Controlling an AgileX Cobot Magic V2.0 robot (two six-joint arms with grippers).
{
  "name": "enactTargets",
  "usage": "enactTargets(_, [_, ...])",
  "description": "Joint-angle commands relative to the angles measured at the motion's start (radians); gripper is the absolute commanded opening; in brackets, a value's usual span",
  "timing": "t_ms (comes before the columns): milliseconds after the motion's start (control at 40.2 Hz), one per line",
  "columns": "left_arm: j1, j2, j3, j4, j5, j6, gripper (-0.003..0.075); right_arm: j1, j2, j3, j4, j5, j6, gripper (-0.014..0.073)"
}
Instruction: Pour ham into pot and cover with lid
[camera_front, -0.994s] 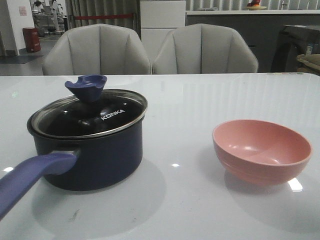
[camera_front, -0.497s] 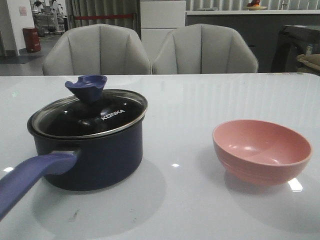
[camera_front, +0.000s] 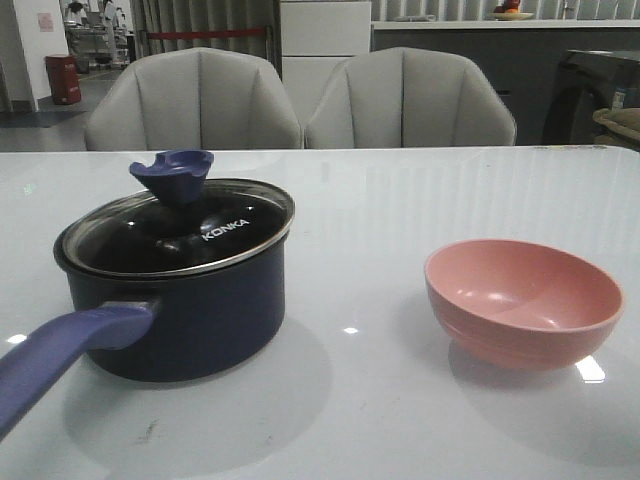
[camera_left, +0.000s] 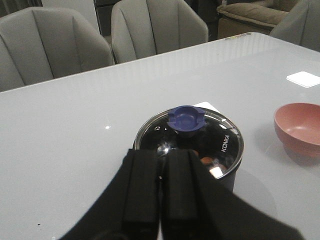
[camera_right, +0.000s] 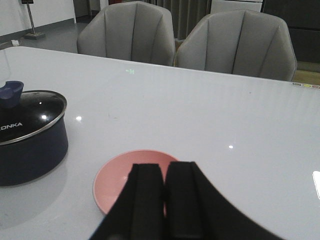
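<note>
On the glossy white tabletop (camera_front: 400, 200), the dark navy-blue round saucepan (camera_front: 190, 310) stands on the robot's left side, its long purple-blue handle (camera_front: 60, 360) pointing toward the robot. Seated on its rim is the round dark glass lid (camera_front: 180, 235) with steel rim, blue-purple funnel-shaped knob (camera_front: 172, 174) and white "KONKA" lettering. Small orange ham pieces (camera_left: 206, 160) are visible through the glass in the left wrist view. Well apart, to the right, sits the pink round bowl (camera_front: 522, 300). The left gripper (camera_left: 161, 200) is held back from the saucepan, fingers pressed together, holding nothing. The right gripper (camera_right: 164, 205) is held back from the bowl, fingers likewise together.
</note>
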Motion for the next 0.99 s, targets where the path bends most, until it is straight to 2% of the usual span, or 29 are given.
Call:
enactTargets(0, [-0.004,0.008,-0.026,0.003,-0.076,-0.01,0.0121,0.002,0.008,-0.027,0.005,-0.076,-0.008,0.0161])
enactTargets(199, [-0.004,0.008,-0.024,0.003,-0.076,-0.01,0.0121,0.002,0.008,-0.027,0.005,-0.076,-0.008,0.0161])
enactTargets(373, [0.024,0.002,0.033,0.008,-0.145,-0.01,0.0121,0.002,0.008,-0.027,0.005,-0.076,-0.008,0.0161])
enactTargets(721, [0.316,-0.217,0.361,-0.024,-0.503,-0.01,0.0121,0.002,0.008,-0.027,0.005,-0.076,-0.008,0.0161])
enactTargets(845, [0.379,-0.299,0.434,-0.061,-0.53,-0.01,0.0121,0.002,0.008,-0.027,0.005,-0.076,-0.008,0.0161])
enactTargets(969, [0.401,-0.295,0.477,-0.067,-0.549,-0.01,0.0121,0.002,0.008,-0.027,0.005,-0.077,-0.008,0.0161])
